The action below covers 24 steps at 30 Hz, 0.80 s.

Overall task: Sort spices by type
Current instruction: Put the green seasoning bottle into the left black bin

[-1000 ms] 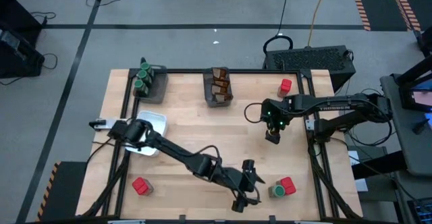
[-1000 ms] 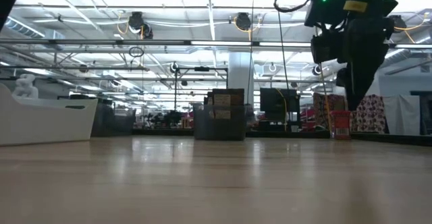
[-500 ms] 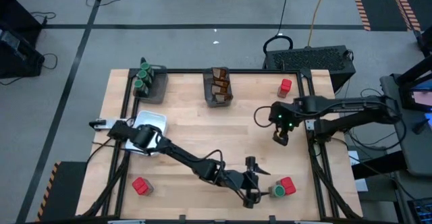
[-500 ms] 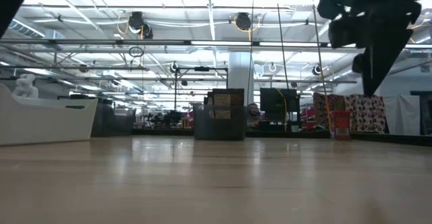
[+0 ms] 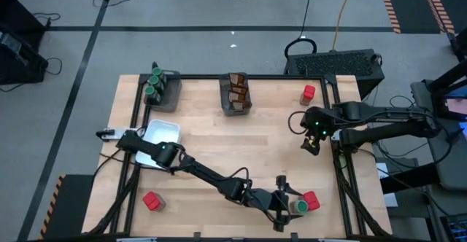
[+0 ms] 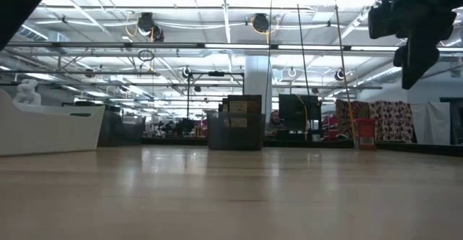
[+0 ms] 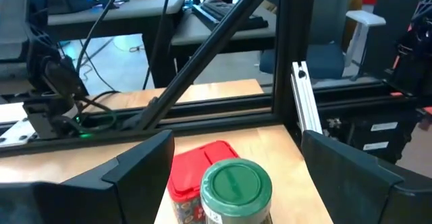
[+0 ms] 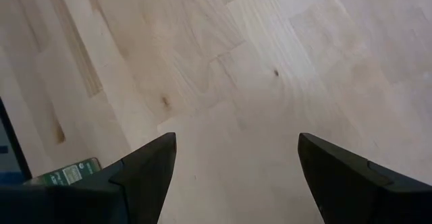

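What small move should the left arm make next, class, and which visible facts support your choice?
Probably ease the left end effector forward and close on the green-lidded jar: its open fingers already flank the jar, which stands against a red container near the table's front right.

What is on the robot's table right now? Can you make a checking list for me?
Surface: light wooden table, bare in the middle.
Job's things: green-lidded round jar touching a red blocky container near the front right; another red container front left, one far right; green-lidded jars in a dark grey bin; brown packets in a second bin.
Clutter: white rectangular tray.
Grippers: left gripper open, straddling the jar; right gripper open, empty, over the right part of the table.
Cables: loops on both arms.
Surroundings: grey floor, black crate.
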Tool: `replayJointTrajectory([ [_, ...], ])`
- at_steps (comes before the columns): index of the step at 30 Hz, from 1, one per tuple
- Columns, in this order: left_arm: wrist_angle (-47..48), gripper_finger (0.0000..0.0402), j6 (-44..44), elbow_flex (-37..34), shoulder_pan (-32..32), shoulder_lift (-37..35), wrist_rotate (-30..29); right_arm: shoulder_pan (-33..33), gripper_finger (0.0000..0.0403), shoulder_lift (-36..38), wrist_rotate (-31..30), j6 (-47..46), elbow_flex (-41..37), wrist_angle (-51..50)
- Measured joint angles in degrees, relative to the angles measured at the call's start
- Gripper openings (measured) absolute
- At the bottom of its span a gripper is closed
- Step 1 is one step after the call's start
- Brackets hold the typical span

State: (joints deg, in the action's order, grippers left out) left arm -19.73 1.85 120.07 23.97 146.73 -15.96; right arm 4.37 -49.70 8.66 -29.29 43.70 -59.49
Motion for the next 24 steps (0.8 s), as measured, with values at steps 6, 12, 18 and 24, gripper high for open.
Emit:
replayJointTrajectory([
  [6,-0.4,0.0328,-0.1,0.9,-0.1,1.7,-0.2,0.0,0.0293,2.1,0.0,-0.7,0.0,-2.2],
  [12,-0.4,0.0329,-1.4,0.9,-0.3,2.1,-1.2,0.0,0.0293,3.9,0.0,-1.4,0.0,-2.4],
  [18,-0.3,0.0329,-2.0,0.9,-0.3,2.0,-1.2,0.0,0.0293,4.5,-0.1,-1.6,0.0,-2.3],
  [24,-0.3,0.0329,-2.0,0.9,-0.2,2.0,-1.2,0.0,0.0293,4.5,-0.1,-1.6,0.0,-2.1],
])
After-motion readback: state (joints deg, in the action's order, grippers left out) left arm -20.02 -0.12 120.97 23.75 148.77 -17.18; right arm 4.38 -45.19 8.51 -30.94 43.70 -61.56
